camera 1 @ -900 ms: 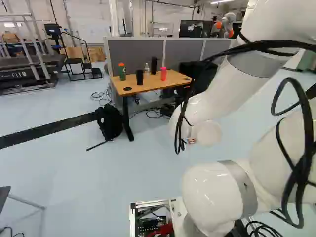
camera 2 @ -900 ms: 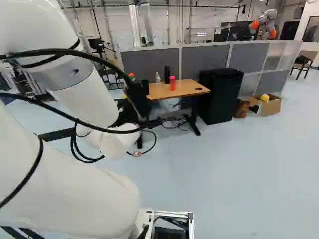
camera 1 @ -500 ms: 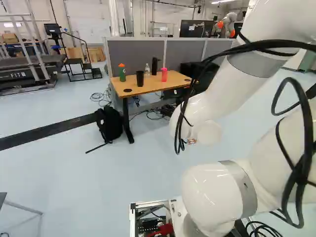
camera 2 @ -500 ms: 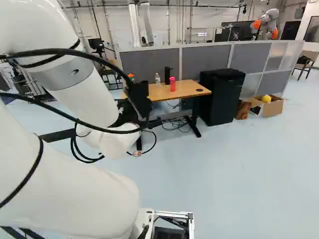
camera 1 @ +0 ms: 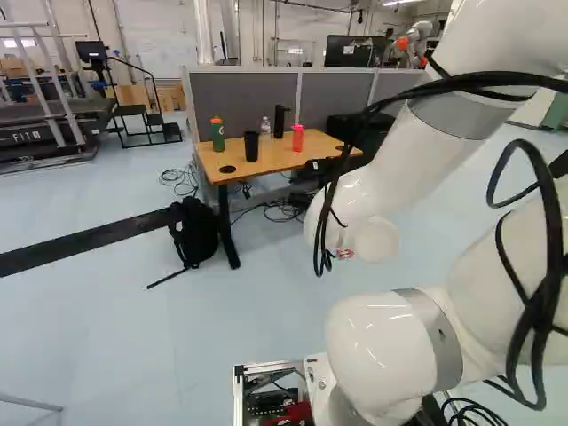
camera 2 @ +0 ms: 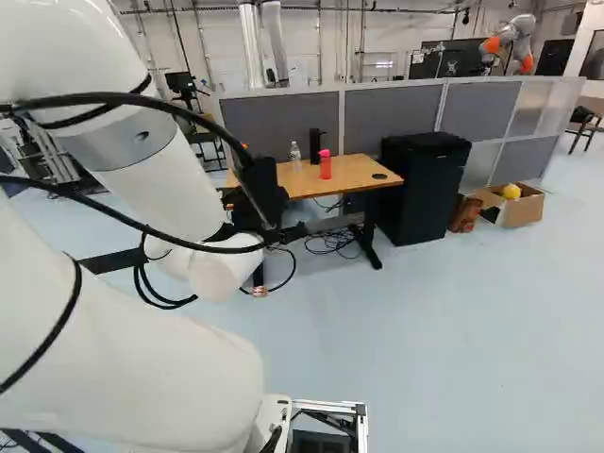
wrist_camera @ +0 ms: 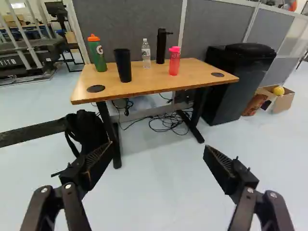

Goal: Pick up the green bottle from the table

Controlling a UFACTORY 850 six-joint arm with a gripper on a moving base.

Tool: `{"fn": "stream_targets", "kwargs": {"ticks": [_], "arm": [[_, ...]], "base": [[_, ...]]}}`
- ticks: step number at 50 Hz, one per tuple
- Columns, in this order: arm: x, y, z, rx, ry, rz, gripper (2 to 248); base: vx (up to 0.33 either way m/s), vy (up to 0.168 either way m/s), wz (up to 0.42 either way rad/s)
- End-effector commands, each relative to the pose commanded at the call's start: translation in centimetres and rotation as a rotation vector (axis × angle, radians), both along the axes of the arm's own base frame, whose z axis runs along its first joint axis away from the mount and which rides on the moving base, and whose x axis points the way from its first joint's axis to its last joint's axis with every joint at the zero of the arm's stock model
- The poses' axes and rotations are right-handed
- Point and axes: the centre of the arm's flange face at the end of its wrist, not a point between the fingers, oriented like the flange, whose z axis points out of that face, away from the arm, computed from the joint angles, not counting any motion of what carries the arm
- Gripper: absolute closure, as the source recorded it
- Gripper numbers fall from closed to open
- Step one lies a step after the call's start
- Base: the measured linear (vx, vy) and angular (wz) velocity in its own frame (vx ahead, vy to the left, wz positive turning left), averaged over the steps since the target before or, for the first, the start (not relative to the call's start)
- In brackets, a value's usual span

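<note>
My gripper [camera 2: 260,193] shows in the right base view as a dark shape before the table's left part, its fingertips hidden. In the wrist view the gripper [wrist_camera: 158,150] stands wide open, nothing between its fingers. The green bottle [wrist_camera: 97,54] with an orange cap stands upright near the far left corner of the wooden table [wrist_camera: 149,83], well ahead of the gripper and towards its left finger. In the left base view the green bottle [camera 1: 217,135] is in plain sight; in the right base view the dark gripper hides all but its cap.
Also on the table are a black tumbler [wrist_camera: 123,65], a clear bottle [wrist_camera: 146,54], a black flask [wrist_camera: 161,46] and a pink bottle [wrist_camera: 174,61]. A backpack [wrist_camera: 86,130] lies by the table's leg. Grey partitions stand behind. Another robot [camera 2: 510,42] is far off.
The base has moved nearer to the table, which looks larger in both base views. The arm has not shifted against its lowest joint. The green bottle's cap still peeks out in the right base view.
</note>
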Motion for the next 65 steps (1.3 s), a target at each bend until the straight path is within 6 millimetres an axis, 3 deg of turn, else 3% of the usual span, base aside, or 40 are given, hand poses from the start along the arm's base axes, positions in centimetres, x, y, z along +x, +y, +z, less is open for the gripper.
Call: {"fn": "stream_targets", "kwargs": {"ticks": [65], "arm": [[0.00,0.00,0.00,0.000,0.000,0.000,3]], "base": [[0.217,0.014,0.223]]}}
